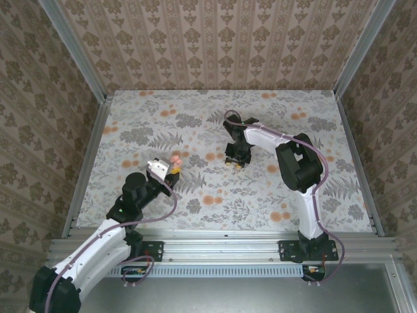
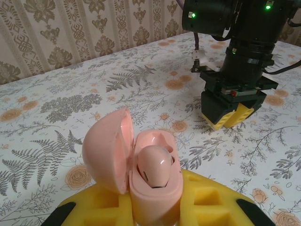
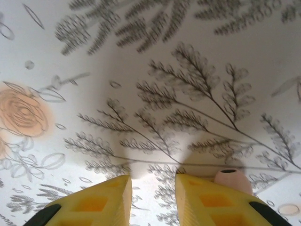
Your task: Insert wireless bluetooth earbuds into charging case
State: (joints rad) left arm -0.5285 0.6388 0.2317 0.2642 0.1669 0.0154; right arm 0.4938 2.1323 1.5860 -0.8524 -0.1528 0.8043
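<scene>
The salmon-pink charging case [image 2: 155,197] stands upright between the yellow fingers of my left gripper [image 2: 153,209], which is shut on it. Its lid [image 2: 104,150] hangs open to the left, and one pale earbud [image 2: 154,165] sits in the case. From above, the case [image 1: 174,160] shows at the tip of the left gripper [image 1: 169,168]. My right gripper [image 1: 234,160] is down at the table's middle, its yellow fingers [image 3: 106,197] open with only tablecloth between them. A second earbud [image 3: 233,180] lies on the cloth just outside the right finger.
The table [image 1: 273,195] has a floral cloth with grey ferns and orange flower blotches [image 1: 212,199]. Patterned walls and metal rails [image 1: 85,163] enclose it on three sides. The right arm [image 2: 244,52] stands close ahead of the left gripper.
</scene>
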